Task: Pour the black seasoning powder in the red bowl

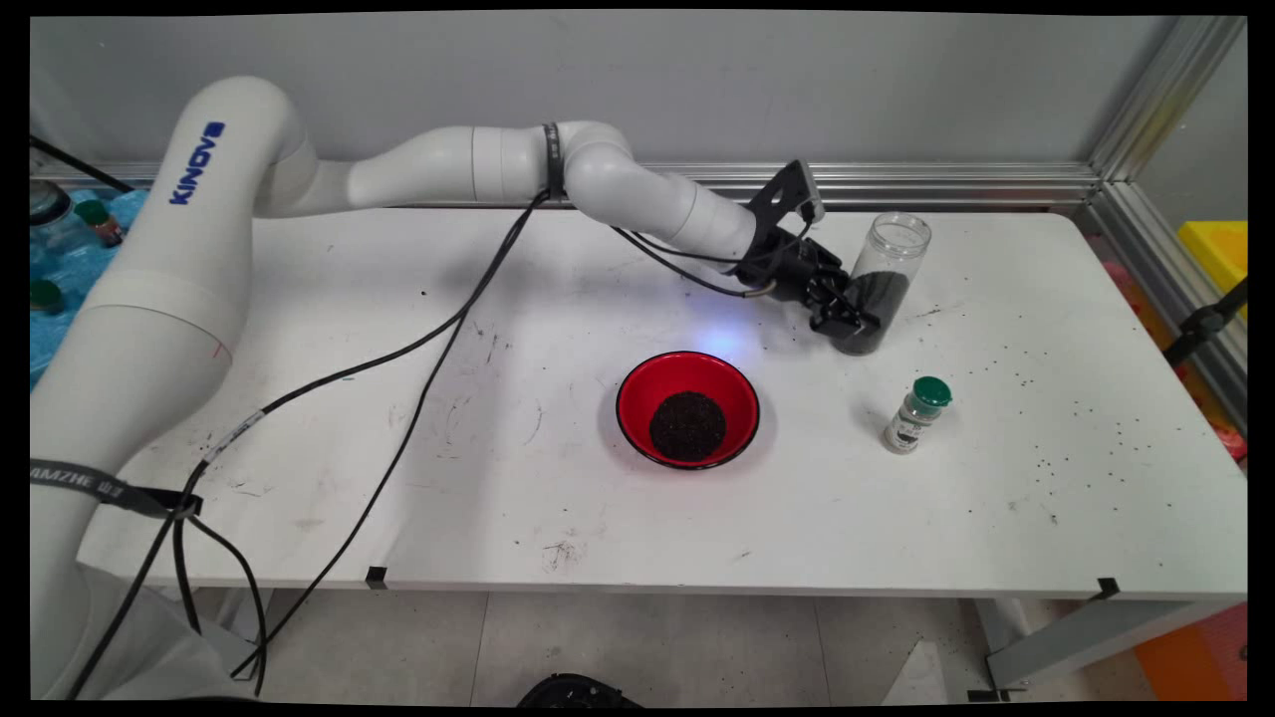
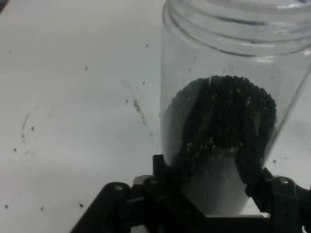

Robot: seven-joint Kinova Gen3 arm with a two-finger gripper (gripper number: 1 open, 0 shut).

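Note:
A clear plastic jar (image 1: 890, 261) without a lid, about half full of small black seeds, stands at the table's back right and leans slightly. My gripper (image 1: 855, 317) is shut on its lower part, coming at it from the left. In the hand view the jar (image 2: 228, 73) fills the right half of the frame, with the gripper (image 2: 210, 171) at its base and the fingers (image 2: 159, 167) pressed against both sides. A red bowl (image 1: 687, 370) with a heap of black seeds in it sits at the table's middle, to the left of the jar and nearer the front.
A small spice bottle (image 1: 916, 413) with a green cap stands in front of the jar. Loose black seeds (image 1: 1056, 418) are scattered over the right of the table. An aluminium frame (image 1: 1126, 179) runs along the back and right edges. Black cables (image 1: 438, 339) hang across the left.

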